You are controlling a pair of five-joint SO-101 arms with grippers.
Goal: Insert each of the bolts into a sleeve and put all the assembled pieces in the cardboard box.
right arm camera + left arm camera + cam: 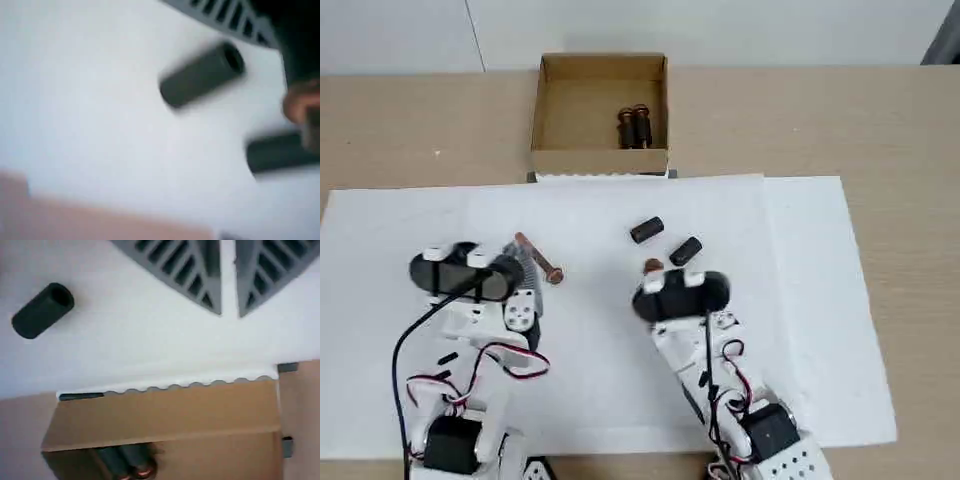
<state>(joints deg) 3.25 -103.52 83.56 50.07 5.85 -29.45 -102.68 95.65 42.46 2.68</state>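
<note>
1. Nearest the camera, both arm bases stand at the near edge of the worktop (pixel 900 130). Their cables loop over the white sheet (pixel 800 300) that covers most of it.
2. The left tool (pixel 528 268) is over the left half of the sheet. It is narrowly spread, with plain paper showing through the gap and nothing pinched.
3. A loose bolt (pixel 539 259) lies slanted on the sheet right beside the left tool. Whether the two touch cannot be told.
4. The right tool (pixel 662 276) is near the middle of the sheet. It is closed on what it holds.
5. The copper head of a second bolt (pixel 653 266) shows right at the front of the right tool. It is gripped.
6. The near sleeve (pixel 686 250) lies on its side just beyond the right tool. The far sleeve (pixel 647 230) lies a little further toward the far edge, apart from the near one. Both sit between the right tool and the box.
7. From the left tool to the box, the way runs over plain sheet.
8. The cardboard box (pixel 602 160) stands open toward the middle of the far edge, with its near wall at the sheet's far border.
9. Two assembled pieces (pixel 634 128) lie side by side in the right half of the box, close to the near wall.
</note>
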